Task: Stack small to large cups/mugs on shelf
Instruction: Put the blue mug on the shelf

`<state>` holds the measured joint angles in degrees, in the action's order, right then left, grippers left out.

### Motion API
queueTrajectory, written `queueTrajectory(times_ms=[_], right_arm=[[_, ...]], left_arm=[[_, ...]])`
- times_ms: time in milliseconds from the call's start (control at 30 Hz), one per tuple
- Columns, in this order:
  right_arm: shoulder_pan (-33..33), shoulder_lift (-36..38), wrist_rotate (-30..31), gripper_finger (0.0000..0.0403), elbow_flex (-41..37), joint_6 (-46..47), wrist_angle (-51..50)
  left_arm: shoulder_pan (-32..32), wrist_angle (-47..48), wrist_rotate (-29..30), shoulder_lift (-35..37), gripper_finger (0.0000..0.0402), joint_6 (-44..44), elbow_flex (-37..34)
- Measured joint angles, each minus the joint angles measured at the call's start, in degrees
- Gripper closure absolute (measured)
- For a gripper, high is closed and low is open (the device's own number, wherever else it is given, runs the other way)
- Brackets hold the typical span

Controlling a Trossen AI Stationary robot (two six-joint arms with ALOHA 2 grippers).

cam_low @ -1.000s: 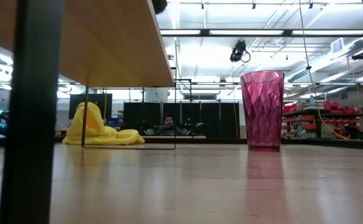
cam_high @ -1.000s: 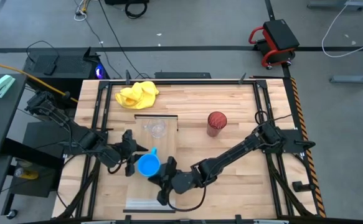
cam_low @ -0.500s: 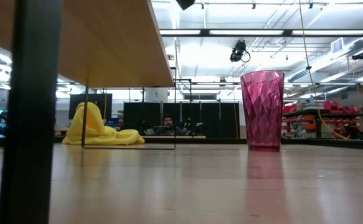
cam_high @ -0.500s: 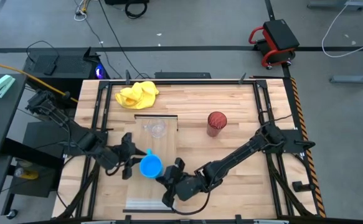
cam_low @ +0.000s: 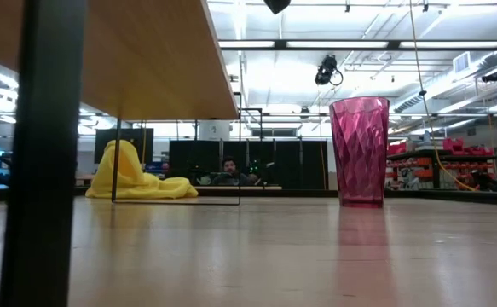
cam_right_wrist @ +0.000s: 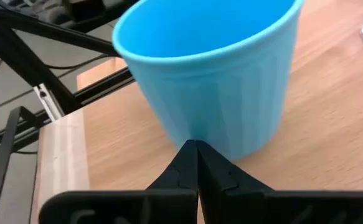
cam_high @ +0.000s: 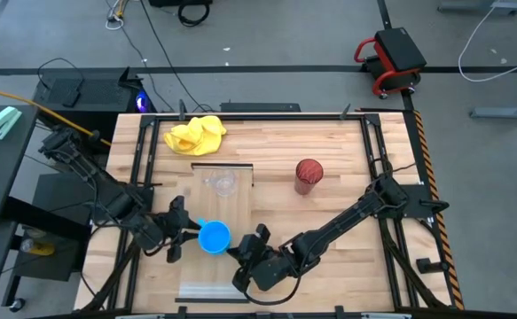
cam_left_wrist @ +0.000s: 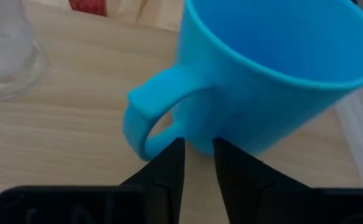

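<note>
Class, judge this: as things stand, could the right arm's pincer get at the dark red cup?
Probably yes. The right pincer sits by the blue mug, and bare tabletop lies between it and the red cup.

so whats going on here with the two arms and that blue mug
Both arms are low at the near side of the table, either side of the blue mug, which stands upright on the wooden shelf. The left claw is nearly shut just short of the mug's handle; the right claw is shut in front of its wall. Neither holds it. The clear cup stands farther along the shelf, and the red cup waits on the tabletop.
</note>
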<state>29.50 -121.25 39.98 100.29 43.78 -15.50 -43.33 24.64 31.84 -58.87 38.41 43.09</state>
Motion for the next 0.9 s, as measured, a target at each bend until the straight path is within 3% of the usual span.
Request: queueTrajectory(times_ms=[600, 900], right_arm=[[-1.4, 0.2, 3.1, 0.0400, 0.0, 1.3, -3.0], [-1.5, 3.2, 6.7, 0.0400, 0.0, 6.8, -12.1]], left_arm=[[-4.0, -0.2, 2.3, 0.0, 0.0304, 3.3, 0.0], [-3.9, -0.7, 2.4, 0.0, 0.0303, 3.3, 0.0]])
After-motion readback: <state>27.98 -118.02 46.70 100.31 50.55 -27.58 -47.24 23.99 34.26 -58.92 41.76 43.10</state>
